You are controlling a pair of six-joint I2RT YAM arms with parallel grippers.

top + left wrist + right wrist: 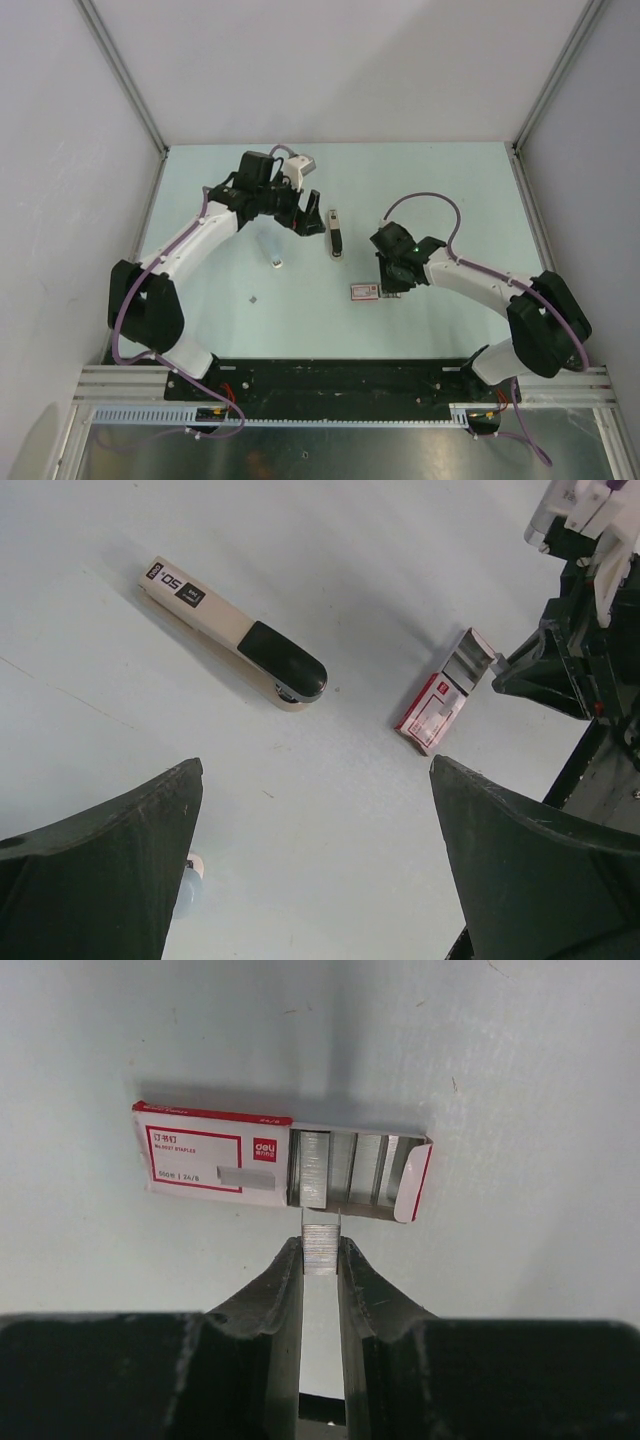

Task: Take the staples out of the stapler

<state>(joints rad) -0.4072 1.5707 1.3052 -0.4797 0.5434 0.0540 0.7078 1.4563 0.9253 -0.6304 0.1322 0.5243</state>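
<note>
Two grippers on my screens: left gripper (305,217) spread wide, empty, stapler (336,232) lying just right of it, not touching. Well apart, near-right, right gripper (320,1252) nipped on staple strip (320,1243) at staple box (215,1155) mouth, maybe touching box. Only right wrist view shows strip.
</note>
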